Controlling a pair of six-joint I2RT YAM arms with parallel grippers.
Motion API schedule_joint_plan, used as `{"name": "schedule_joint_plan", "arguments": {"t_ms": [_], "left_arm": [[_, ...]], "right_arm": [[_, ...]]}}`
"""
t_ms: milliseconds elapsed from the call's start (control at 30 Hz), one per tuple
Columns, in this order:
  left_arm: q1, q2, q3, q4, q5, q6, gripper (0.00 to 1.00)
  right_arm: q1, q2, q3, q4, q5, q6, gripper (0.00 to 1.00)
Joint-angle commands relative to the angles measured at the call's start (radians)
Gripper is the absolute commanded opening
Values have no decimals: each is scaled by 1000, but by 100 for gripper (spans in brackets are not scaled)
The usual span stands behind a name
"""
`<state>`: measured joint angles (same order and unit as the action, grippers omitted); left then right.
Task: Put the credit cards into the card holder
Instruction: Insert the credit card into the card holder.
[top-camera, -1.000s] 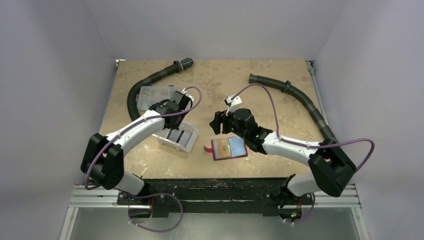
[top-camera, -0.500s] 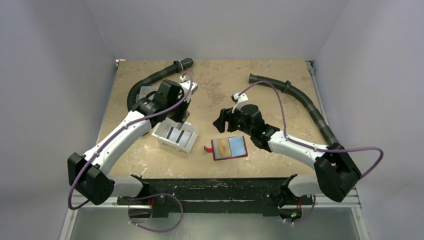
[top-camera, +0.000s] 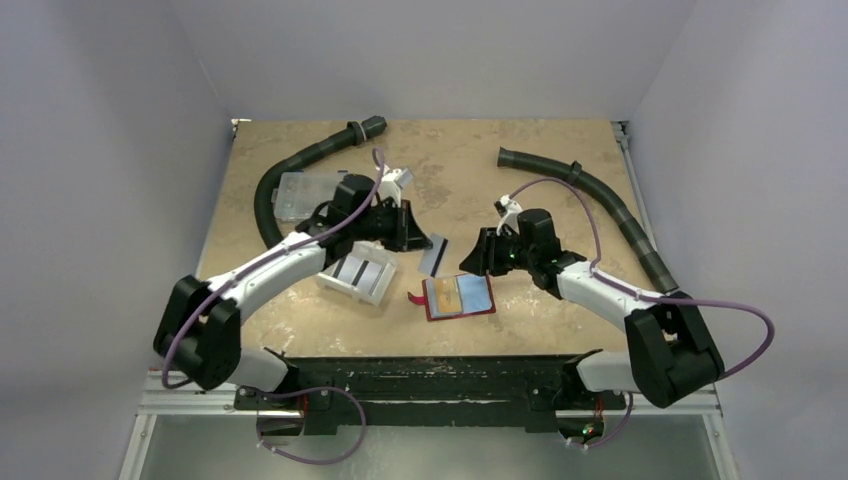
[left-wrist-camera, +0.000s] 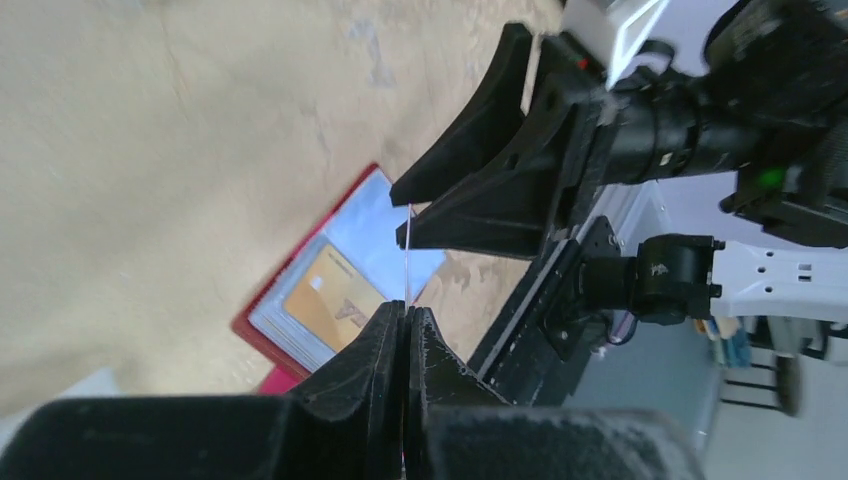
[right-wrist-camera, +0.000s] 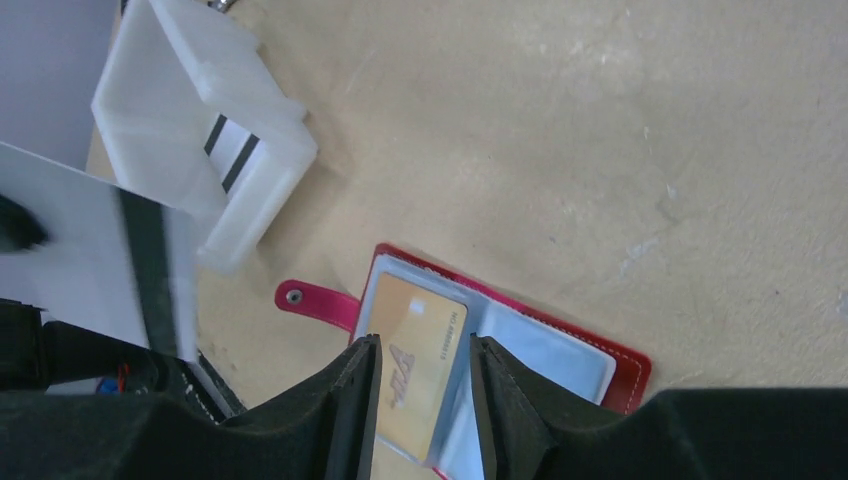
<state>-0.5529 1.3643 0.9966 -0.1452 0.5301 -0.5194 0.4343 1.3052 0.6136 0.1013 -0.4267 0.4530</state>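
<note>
Beige counter (top-camera: 560, 220), plain walls on three sides, and I've got both arms leaning in over the middle. Left pincer (top-camera: 415, 238) is clenched on a grey card (top-camera: 432, 256), pinched by one end and up in the air between the bin (top-camera: 335, 282) and the holder (top-camera: 458, 297). Right pincer (top-camera: 478, 255) hangs just over the holder's far edge, jaws apart, nothing in them. The holder lies open and flat toward the front edge, with a yellow card (right-wrist-camera: 415, 350) already in a sleeve and pale blue showing beside it.

Risks, as I read it: the two pincers are nose to nose, so a quick swing could clip one on the other or flick the card loose. The grip is on a thin end, so the card could pivot. And nothing pins the holder. Pushing a card at a sleeve may just slide the holder toward the front edge unless the right pincer presses it down.

Room: open counter behind and to the right of the holder. The bin sits near its left, and the hoses (top-camera: 600, 195) lie well back.
</note>
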Motion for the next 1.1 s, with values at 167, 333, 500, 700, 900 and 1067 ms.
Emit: {"name": "schedule_joint_plan", "arguments": {"t_ms": [167,333,500,700,900,1067], "left_arm": [[-131,213,-158,452,44,-354,0],[-153,235,-191,454,-42,-421,0],[-158,249,-213,388,-109,-475,0],[-172,274,-231,393,-154,-540,0],[-186,302,-207,352,-170,-564,0],[-189,330,-199,318,-183,-599,0]], "right_arm": [[-68,99,-68,11,-39,5,27],[-86,128,-77,-25,41,24,10],[-90,102,-102,-17,75,61,9],[-89,113,-101,-16,75,60,9],[-90,135,-91,-24,70,51,7],[-89,129,-93,-23,70,47,7]]}}
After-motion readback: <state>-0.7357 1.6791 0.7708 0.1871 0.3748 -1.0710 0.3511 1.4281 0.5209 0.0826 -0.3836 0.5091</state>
